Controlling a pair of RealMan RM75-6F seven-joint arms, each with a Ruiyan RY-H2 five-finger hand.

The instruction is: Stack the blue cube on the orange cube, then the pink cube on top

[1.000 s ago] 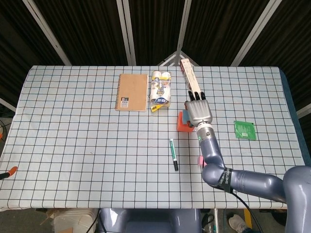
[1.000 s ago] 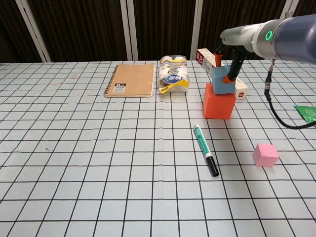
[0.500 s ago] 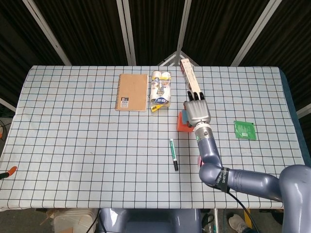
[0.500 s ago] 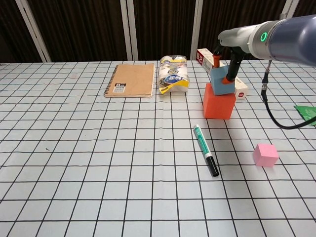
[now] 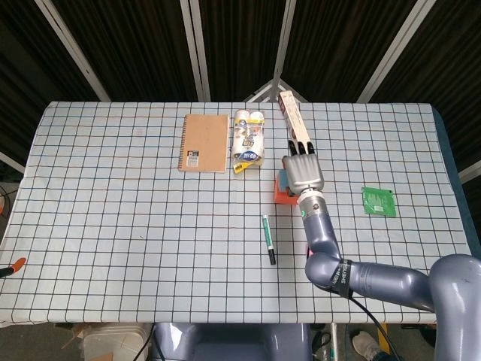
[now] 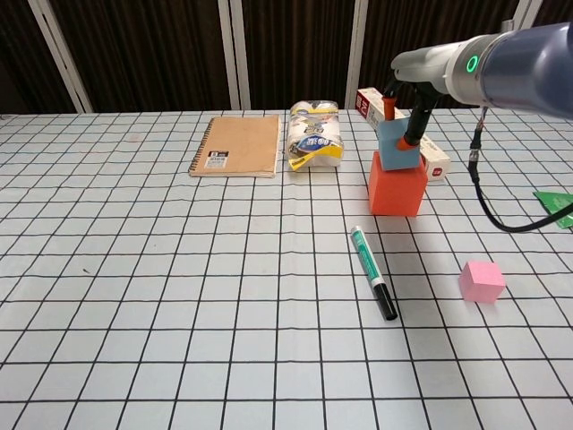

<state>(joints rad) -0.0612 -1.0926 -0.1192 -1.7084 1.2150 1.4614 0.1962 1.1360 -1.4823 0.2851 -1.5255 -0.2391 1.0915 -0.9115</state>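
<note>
Chest view, item by item. Right hand (image 6: 405, 121): reaches in from the right at the far side of the table, fingers closed around the blue cube (image 6: 397, 143); orange fingertips (image 6: 408, 141) show against the cube's front face. Blue cube: held slightly tilted, its lower edge at or touching the top of the orange cube (image 6: 397, 184) (whether it rests fully flat cannot be told). Orange cube: stands on the checked tablecloth (image 6: 179, 296), just in front of a long red-and-white box (image 6: 435, 159). Pink cube (image 6: 482, 280): alone on the cloth, nearer the camera and to the right, well apart from the other two cubes.

Other entries: green marker (image 6: 372, 284) with black cap, lying between the orange cube and the near edge; brown spiral notebook (image 6: 237, 145), far centre-left; wrapped packet (image 6: 314, 135) just beside the notebook's right edge; green sachet (image 6: 557, 202) at the right border.

Head view: right hand (image 5: 302, 171) seen from above, covering most of the blue cube (image 5: 281, 180) and orange cube (image 5: 283, 197), with only slivers visible at its left. The left hand's orange fingertip shows at the left edge, above the table. Left hand: not visible in the chest view.
</note>
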